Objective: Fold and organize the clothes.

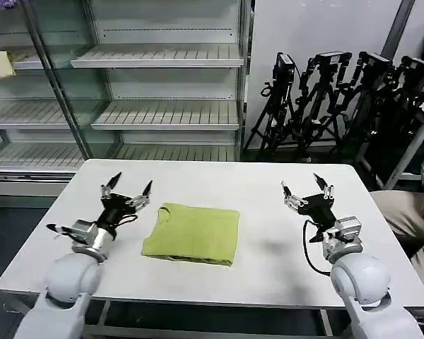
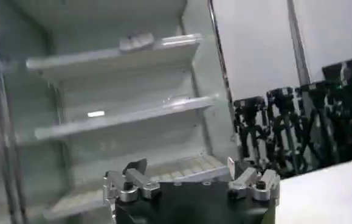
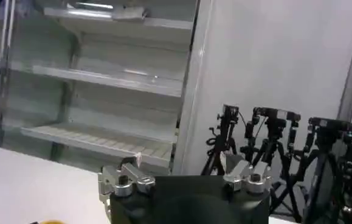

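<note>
While the folded T-shirt (image 1: 192,234) lies on your bench (image 1: 268,275), your left end effector (image 1: 129,185) and right end effector (image 1: 307,185) hover beside it, fingers spread wide, holding nothing.

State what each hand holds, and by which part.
Nothing. The left hand and right hand are open, either side of the folded T-shirt on the table.

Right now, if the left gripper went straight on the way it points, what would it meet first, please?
Probably nothing close: the open left gripper points past the white table's far edge toward the white wire shelves. Depth is unclear.
</note>
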Motion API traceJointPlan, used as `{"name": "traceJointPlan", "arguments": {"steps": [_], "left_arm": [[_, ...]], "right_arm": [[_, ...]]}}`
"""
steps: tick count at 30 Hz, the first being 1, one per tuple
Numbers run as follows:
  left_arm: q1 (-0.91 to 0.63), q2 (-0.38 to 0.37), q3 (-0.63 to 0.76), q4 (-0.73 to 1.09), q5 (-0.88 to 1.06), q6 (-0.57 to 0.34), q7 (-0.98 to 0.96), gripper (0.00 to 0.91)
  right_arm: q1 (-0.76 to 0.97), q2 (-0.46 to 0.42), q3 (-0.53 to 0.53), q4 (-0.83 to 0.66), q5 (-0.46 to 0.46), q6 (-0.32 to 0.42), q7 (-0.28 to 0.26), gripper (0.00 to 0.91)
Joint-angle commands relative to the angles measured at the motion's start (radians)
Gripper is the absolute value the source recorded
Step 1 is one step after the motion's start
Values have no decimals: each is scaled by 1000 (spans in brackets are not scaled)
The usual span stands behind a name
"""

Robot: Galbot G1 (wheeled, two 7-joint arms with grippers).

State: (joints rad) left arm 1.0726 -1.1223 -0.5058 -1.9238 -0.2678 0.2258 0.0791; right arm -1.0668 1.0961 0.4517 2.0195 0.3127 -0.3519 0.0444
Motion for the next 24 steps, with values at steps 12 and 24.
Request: {"name": "traceJointPlan", "arguments": {"steps": [12,24], "left_arm": [[128,160,-98,-24,289,-214,-89,907],[74,118,-89,10,402,-271,-27,907]], "right_arm": [[-11,17,-17,-29,-58,35,-1,907],[-36,7,48,32,-68,8,28,907]]}}
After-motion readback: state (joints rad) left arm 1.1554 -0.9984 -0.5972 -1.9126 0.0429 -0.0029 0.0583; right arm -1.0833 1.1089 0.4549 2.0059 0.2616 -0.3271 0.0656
